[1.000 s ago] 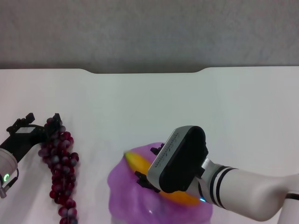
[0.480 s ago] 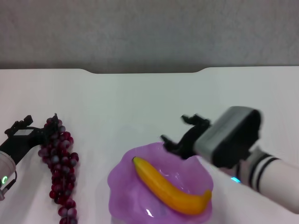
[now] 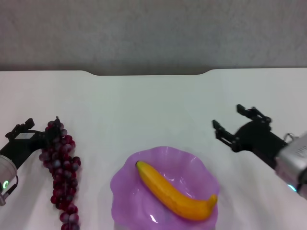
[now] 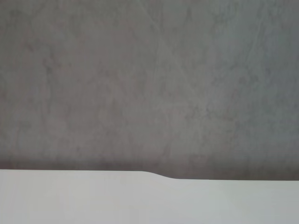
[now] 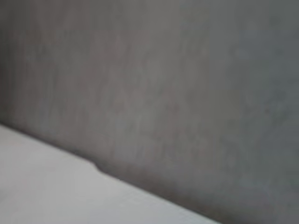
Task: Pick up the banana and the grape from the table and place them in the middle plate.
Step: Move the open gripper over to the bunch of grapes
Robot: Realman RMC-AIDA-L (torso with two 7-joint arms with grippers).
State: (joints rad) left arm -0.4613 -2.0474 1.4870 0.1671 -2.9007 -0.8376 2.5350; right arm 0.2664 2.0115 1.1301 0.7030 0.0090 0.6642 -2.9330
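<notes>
So nearest to us we've got the middle plate [image 3: 165, 189], and the banana [image 3: 175, 191] is already lying in it, running diagonally from the far-left part of the dish down toward the near-right rim, dark tip end at the far left. It sits in the hollow, which makes sense to us: the curved fruit settles into the low part and the wavy rim keeps it from rolling out, so that half of the job looks done. Off on the left side the grape [image 3: 60, 170] bunch lies on the white surface [image 3: 153, 105], stretched lengthwise, stem end pointing away from us, well apart from the plate. Our left tool [image 3: 36, 132] is right at the far end of the bunch, fingers spread and touching or just beside the top grapes; we can't tell if there's real contact, and it isn't gripping anything. Our guess is it's lined up at the stem end because that's the firm bit to pinch, and the bunch would then hang below it. A bit farther back on the right, our right tool [image 3: 237, 124] hovers above the surface, wide open and empty, clear of the plate, so it's out of the way of whatever comes in from the left. Both wrist views only show the surface's far edge and the grey wall [image 4: 149, 79] beyond.
</notes>
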